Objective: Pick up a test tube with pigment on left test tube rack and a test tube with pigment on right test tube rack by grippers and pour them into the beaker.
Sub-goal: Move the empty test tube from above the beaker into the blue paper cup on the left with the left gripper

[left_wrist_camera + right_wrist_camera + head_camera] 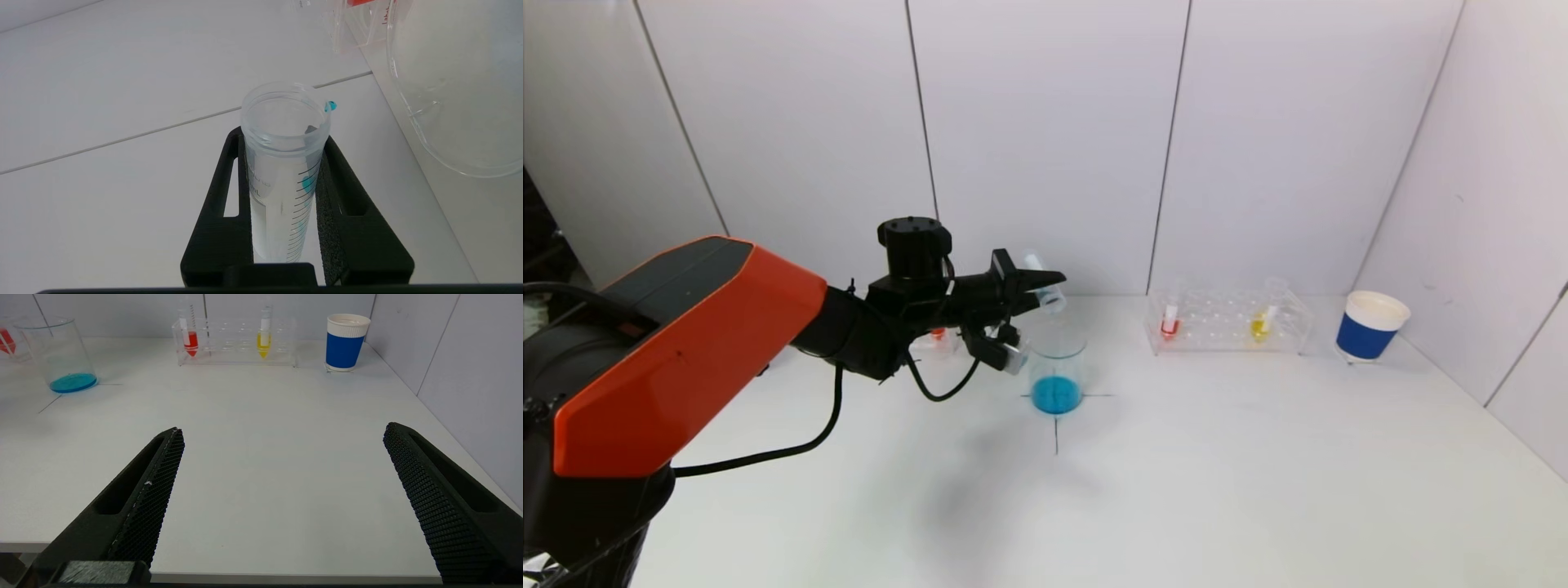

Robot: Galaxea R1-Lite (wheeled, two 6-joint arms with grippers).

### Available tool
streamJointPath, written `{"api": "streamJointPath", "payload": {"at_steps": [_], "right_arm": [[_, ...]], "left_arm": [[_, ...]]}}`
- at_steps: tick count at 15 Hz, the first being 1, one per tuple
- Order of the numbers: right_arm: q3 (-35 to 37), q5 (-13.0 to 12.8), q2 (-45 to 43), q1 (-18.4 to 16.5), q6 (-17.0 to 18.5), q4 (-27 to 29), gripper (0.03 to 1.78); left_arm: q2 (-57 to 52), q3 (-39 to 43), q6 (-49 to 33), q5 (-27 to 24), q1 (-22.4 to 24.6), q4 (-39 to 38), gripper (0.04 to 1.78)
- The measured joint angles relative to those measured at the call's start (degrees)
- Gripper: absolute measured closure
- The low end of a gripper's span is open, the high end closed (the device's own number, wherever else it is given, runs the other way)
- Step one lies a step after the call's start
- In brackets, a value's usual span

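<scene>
A: What sits closest to the camera?
B: The right end effector, its two black textured fingers spread wide apart with nothing between them, hanging over the near edge of the white table.
A: And at the far side?
B: A clear test tube rack against the wall, holding a tube of red pigment and a tube of yellow pigment, both upright and several slots apart.
A: Anything beside it?
B: A blue and white paper cup near the rack's end by the side wall. Well off toward the other side stands a glass beaker with a shallow layer of blue liquid.
</scene>
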Motion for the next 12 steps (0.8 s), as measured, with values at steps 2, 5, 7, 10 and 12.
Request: {"api": "streamJointPath", "payload": {"at_steps": [2,5,7,10,12], "right_arm": [[0.0,0.0,0.0,0.0,0.0,0.02,0.04],[0.0,0.0,0.0,0.0,0.02,0.02,0.04],[0.0,0.0,0.0,0.0,0.0,0.02,0.04],[0.0,0.0,0.0,0.0,0.0,0.02,0.04],[0.0,0.0,0.0,0.0,0.0,0.02,0.04]], "left_arm": [[0.0,0.06,-0.37,0.61,-0.02,-0.17,1.37],[-0.02,0.06,-3.11,1.01,0.27,-1.18,1.37],[0.02,0.06,-7.78,2.3,0.28,-4.3,1.37],[0.0,1.77,-17.73,6.39,0.2,-11.65,1.37],[-0.06,2.97,-25.53,11.5,-0.48,-17.64,1.37]]}}
